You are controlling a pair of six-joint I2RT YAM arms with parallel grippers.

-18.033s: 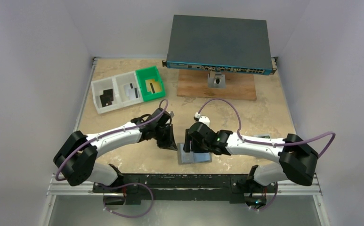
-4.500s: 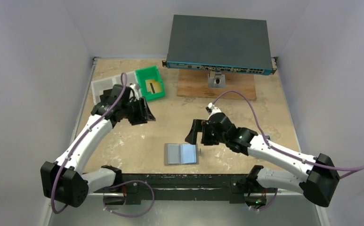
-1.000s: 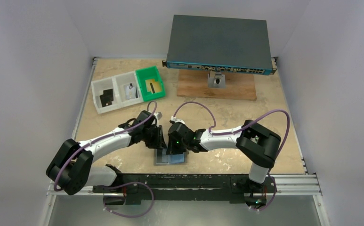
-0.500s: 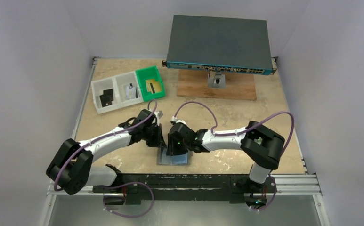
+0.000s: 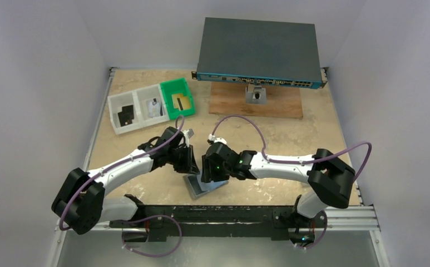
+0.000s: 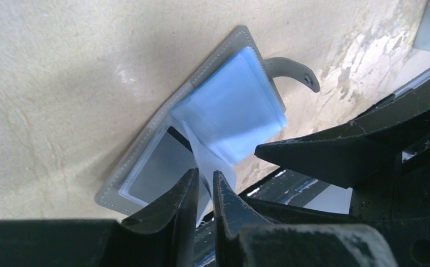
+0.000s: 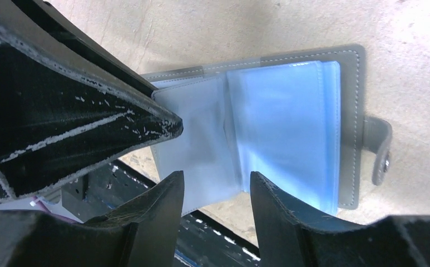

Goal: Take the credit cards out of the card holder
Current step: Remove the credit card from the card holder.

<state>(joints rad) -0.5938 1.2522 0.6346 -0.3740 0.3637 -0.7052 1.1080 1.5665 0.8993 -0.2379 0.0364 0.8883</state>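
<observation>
dark grey folding card holder (image 5: 200, 187): open on beige table (image 5: 312, 133), near edge, centre | left gripper (image 6: 204, 183) and right gripper (image 7: 215, 189): above it, side by side | white-and-green plastic trays (image 5: 146, 105): back left, credit cards (image 5: 126, 115) inside | large dark grey flat box (image 5: 260, 53): back centre, over wooden board (image 5: 257, 103)

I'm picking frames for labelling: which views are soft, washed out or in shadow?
Top external: sharp, evenly lit, only soft shadows under the arms. Left wrist: its own fingers are dark and blurred up close, the card holder sharp. Right wrist: the table is washed out at upper right, the holder's top edge slightly smeared.
</observation>
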